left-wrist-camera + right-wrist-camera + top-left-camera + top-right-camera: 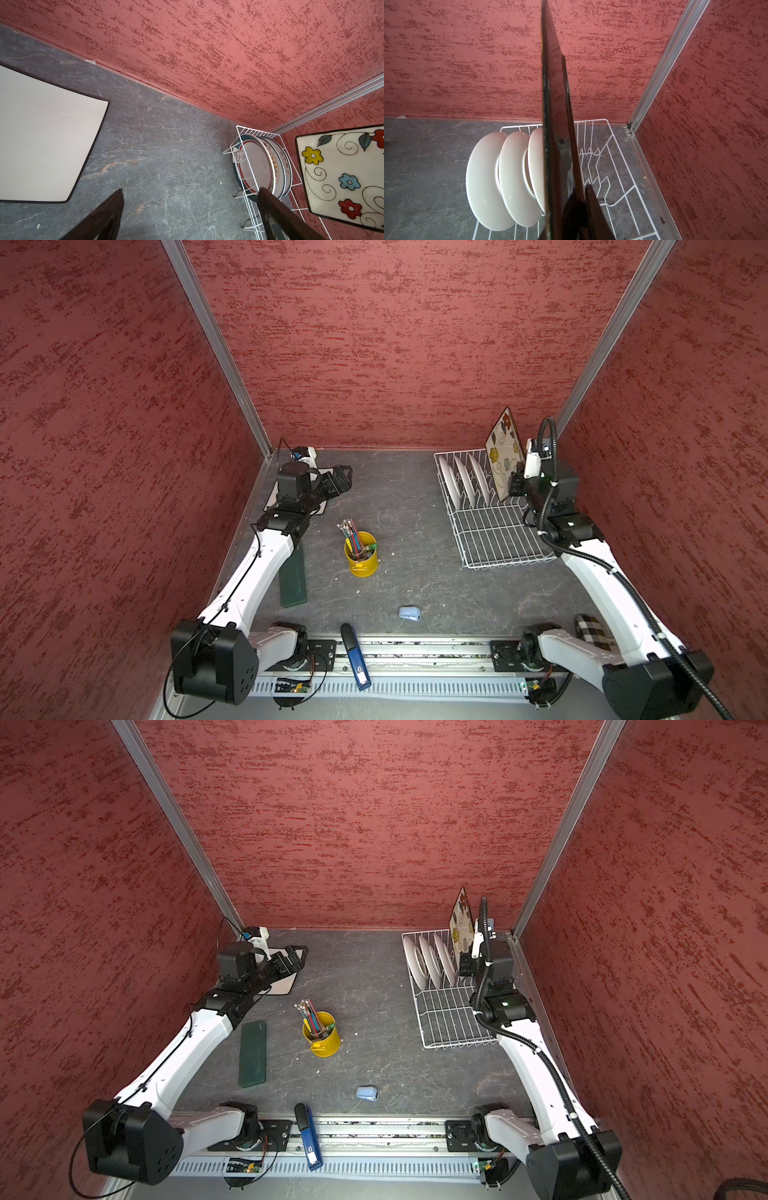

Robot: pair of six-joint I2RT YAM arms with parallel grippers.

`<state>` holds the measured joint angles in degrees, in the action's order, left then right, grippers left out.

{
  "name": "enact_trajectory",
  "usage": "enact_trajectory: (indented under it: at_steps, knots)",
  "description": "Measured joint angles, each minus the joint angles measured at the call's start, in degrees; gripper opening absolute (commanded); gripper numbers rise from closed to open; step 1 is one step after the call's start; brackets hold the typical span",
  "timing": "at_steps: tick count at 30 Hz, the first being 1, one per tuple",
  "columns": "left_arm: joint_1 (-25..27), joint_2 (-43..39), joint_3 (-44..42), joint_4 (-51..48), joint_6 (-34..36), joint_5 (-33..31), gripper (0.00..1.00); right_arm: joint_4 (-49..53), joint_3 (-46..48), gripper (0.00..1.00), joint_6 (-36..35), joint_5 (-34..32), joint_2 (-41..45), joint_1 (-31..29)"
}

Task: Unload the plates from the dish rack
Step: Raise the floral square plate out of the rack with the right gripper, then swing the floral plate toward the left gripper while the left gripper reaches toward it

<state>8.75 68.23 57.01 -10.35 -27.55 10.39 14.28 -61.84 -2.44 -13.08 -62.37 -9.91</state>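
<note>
- In both top views the right pincer (517,484) is clamped on the lower near edge of the square flowered plate (504,456). The plate stands on edge, tilted, above the far end of the dish rack (498,549). Three round plates (461,481) stand upright between the rack's prongs just beside it.
- The left pincer (343,477) hangs spread wide at the far left of the table (415,497), over a second square plate (286,984) that lies flat.
- In the left wrist view the left pincer (191,189) has its fingers far apart with nothing between them. The second square plate (41,135) shows a plain pale face with a dark edge. Across the table, the square flowered plate (342,172) sits higher than the round plates (259,166).
- In the right wrist view the held plate is seen edge-on as a thin dark blade (554,104), pinched at its rim. The round plates (488,176) turn their white backs, close alongside.
- Glazed ceramic is likely stiff, weighty for a rim pinch, slippery and easy to chip. Held at one edge, the plate may swing, so it should stay clear of its neighbours.
- The round plates are best taken by the top rim and lifted straight up out of the prongs.
</note>
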Motion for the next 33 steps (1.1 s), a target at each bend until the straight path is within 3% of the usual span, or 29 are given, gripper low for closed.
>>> enact_trajectory:
  at_steps: [15, 24, 33]
  knots:
    - [0.0, -1.2, 0.0, -0.3, -0.1, 0.1, 0.99, -9.2, 0.7, 0.00, 16.0, 14.3, 1.8, 0.0]
    - [-5.6, -0.9, -3.2, 6.9, -8.3, 9.2, 0.99, -19.6, 6.9, 0.00, 27.7, 21.2, 0.0, 0.0]
    - [-5.6, -0.9, -3.8, 10.6, -10.6, 14.1, 0.99, -33.3, 10.4, 0.00, 41.8, 30.1, -7.8, 0.0]
